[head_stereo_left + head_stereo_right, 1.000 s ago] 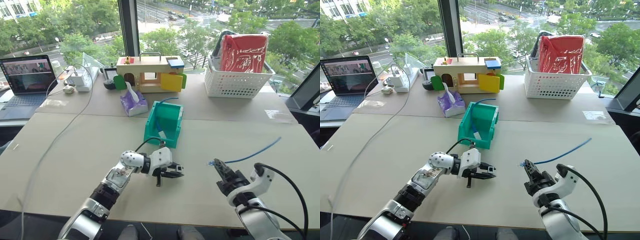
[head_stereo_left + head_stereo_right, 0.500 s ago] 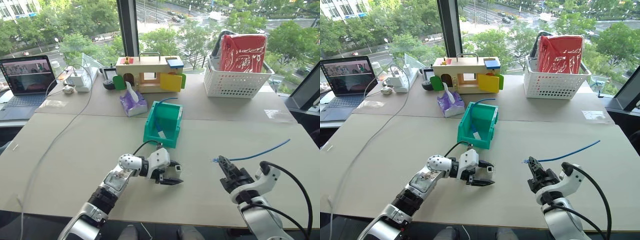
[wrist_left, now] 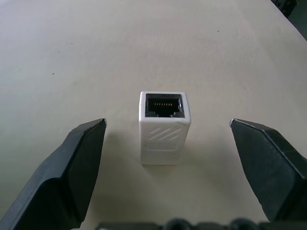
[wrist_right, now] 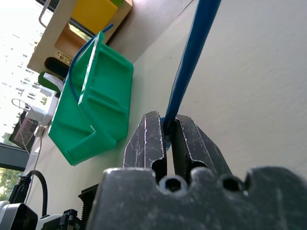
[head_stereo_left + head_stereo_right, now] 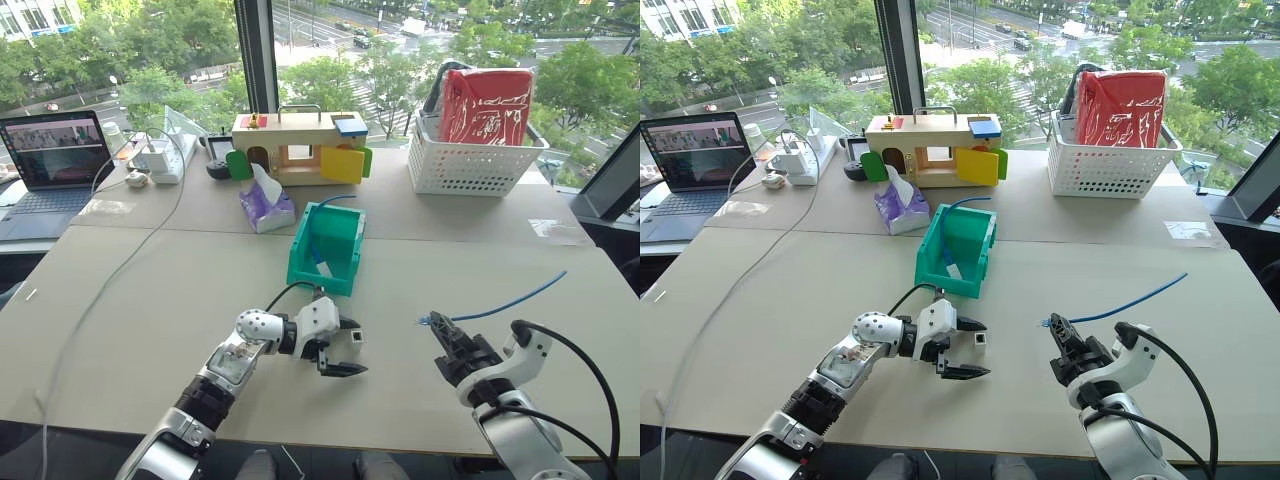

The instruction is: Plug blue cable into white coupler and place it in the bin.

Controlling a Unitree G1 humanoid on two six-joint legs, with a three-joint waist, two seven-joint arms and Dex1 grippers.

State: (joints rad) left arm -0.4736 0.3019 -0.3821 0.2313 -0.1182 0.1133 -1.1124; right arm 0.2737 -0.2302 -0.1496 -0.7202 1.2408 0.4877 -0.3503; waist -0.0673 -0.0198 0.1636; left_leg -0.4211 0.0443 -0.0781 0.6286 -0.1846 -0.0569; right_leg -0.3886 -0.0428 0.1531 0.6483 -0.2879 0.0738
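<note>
An open laptop [image 5: 55, 150] sits at the desk's [image 5: 150, 300] far left corner. A wooden toy house [image 5: 298, 146] and purple tissue pack [image 5: 266, 204] stand mid-back; a white lattice basket [image 5: 470, 160] holds a red bag [image 5: 487, 104] far right.

— That small white boxy plastic coupler [image 3: 164, 128] looks smooth and matt, with ridged stripes moulded into its face.

— And the teal-green plastic bin [image 4: 96, 103] has a slight sheen, unlike the dull, faintly speckled beige tabletop [image 3: 144, 43]. The thin light-blue cable [image 4: 192, 57] looks smooth, rubbery.
</note>
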